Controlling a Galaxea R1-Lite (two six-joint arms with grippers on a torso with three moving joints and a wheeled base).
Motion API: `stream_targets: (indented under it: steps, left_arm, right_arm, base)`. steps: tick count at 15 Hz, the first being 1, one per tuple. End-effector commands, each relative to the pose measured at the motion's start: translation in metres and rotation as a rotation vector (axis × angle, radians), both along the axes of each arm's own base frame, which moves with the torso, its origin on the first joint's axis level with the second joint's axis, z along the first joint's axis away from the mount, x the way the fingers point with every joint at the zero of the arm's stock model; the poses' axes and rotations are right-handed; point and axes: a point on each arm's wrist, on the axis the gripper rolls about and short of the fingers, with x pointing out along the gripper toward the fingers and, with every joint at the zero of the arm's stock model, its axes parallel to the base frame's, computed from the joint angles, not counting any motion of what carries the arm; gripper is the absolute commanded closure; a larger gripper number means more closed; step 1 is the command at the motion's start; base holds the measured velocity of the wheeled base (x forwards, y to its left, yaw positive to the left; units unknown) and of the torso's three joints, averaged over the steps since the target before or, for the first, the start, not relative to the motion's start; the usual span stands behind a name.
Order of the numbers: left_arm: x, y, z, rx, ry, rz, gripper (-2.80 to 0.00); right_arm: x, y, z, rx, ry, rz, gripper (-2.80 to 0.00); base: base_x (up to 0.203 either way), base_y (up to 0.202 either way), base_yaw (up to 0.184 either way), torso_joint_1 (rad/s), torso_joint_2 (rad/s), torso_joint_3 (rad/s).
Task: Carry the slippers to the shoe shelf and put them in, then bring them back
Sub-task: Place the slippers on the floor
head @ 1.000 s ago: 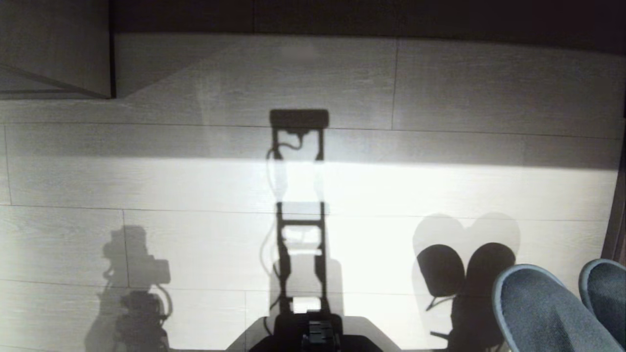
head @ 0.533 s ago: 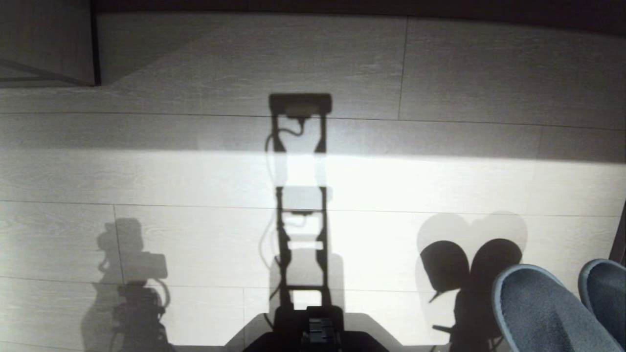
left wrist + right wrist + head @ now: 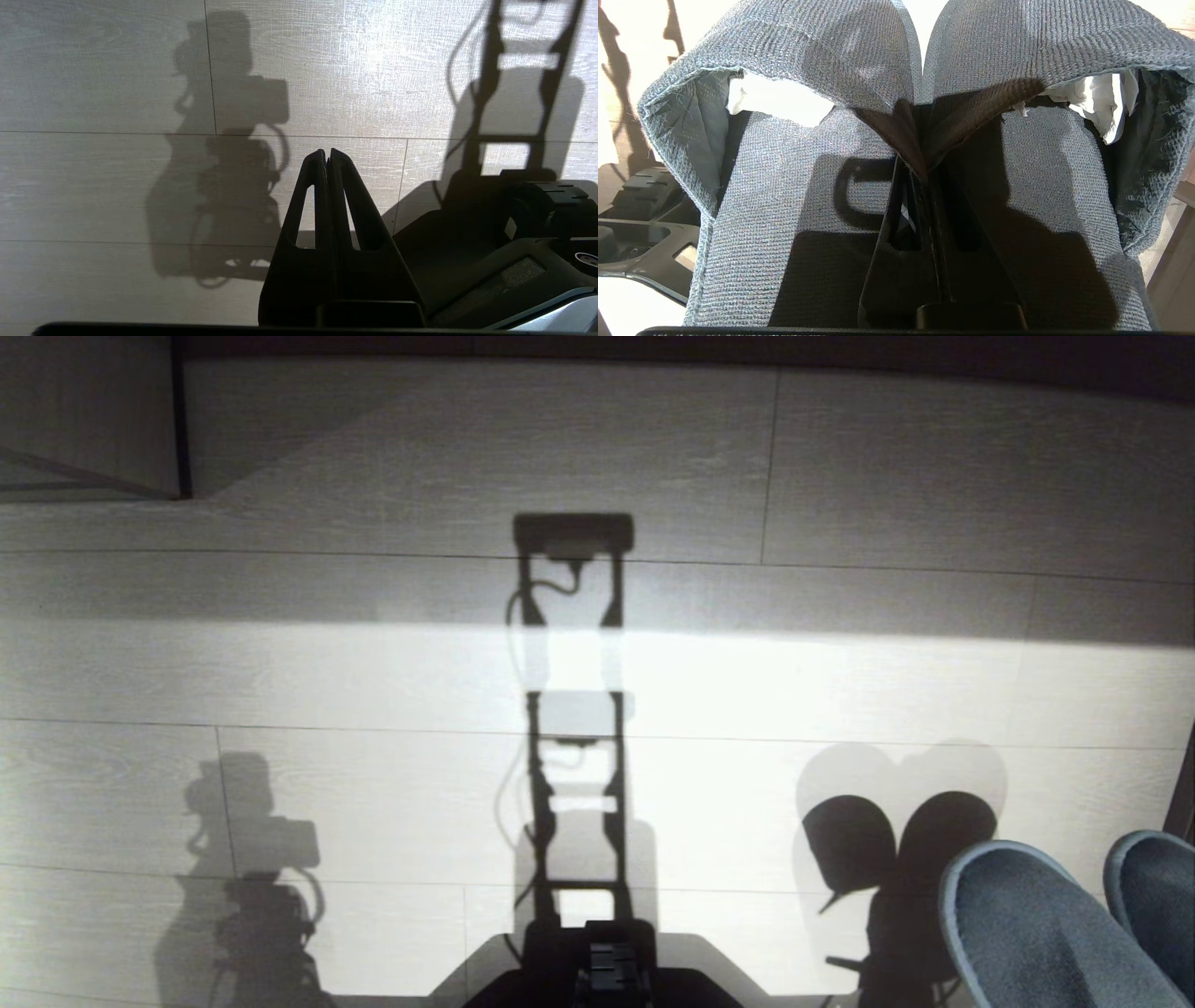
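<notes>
Pale wood-grain floor [image 3: 840, 467] planks fill the scene, lit by a bright band of light and crossed by the dark shadows of the robot's torso and arms. The right hand [image 3: 924, 175] is closed tight, its two black fingers pinching the inner edges of both slippers [image 3: 859, 60] where the uppers meet, so the pair hangs from it side by side above the floor. Directly around that hand lie the grey-blue insoles, one on each side of the fingers, and beyond its tips the rounded dark slate-blue toes point away; white stuffing shows inside both toe caps. In the head view the slippers [image 3: 1036, 933] sit at the lower right, their twin round shadows on the floor just beside them. The left hand [image 3: 327, 156] holds nothing, its fingers pressed together over bare floor, with the robot's dark base [image 3: 504, 242] close beside it and its own arm's shadow beyond.
</notes>
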Motion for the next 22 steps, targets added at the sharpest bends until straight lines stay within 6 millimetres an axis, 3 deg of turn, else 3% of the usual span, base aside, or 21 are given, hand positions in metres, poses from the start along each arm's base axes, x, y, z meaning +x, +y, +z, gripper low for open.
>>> stream_targets:
  steps: [1,4,7,9,12,16,18,22]
  left_arm:
    - [0.0,0.0,0.0,0.0,-0.001,0.001,0.0]
    - [0.0,0.0,0.0,0.0,-0.001,0.001,0.0]
    - [0.0,0.0,0.0,0.0,0.0,0.001,0.0]
    - [0.0,0.0,0.0,0.0,-0.001,0.001,0.0]
    - [0.0,0.0,0.0,0.0,-0.001,0.001,0.0]
    - [0.0,0.0,0.0,0.0,-0.001,0.001,0.0]
    - [0.0,0.0,0.0,0.0,-0.001,0.001,0.0]
    - [0.0,0.0,0.0,0.0,-0.001,0.001,0.0]
  right_arm:
    - [0.0,0.0,0.0,-0.001,0.0,0.0,0.0]
    - [-0.001,0.0,0.004,-0.023,-0.007,0.0,0.0]
    - [0.0,0.0,0.043,-0.049,-0.024,0.015,0.0]
    - [0.014,0.001,0.075,-0.052,0.012,0.016,0.0]
    - [0.055,0.001,0.114,-0.061,0.072,-0.007,0.0]
    - [0.112,0.0,0.145,-0.073,0.063,-0.065,0.0]
    - [0.159,0.0,0.151,-0.072,0.012,-0.081,0.0]
    - [0.238,0.0,0.171,-0.062,-0.249,-0.103,0.0]
  base:
    - [0.0,0.0,0.0,0.0,0.0,0.0]
    - [0.0,0.0,0.0,0.0,0.0,0.0]
    - [0.0,0.0,0.0,0.0,0.0,0.0]
    - [0.0,0.0,0.0,0.0,0.0,0.0]
    - [0.0,0.0,0.0,0.0,0.0,0.0]
    - [0.0,0.0,0.0,0.0,0.0,0.0]
    - [0.0,0.0,0.0,0.0,0.0,0.0]
    - [0.0,0.0,0.0,0.0,0.0,0.0]
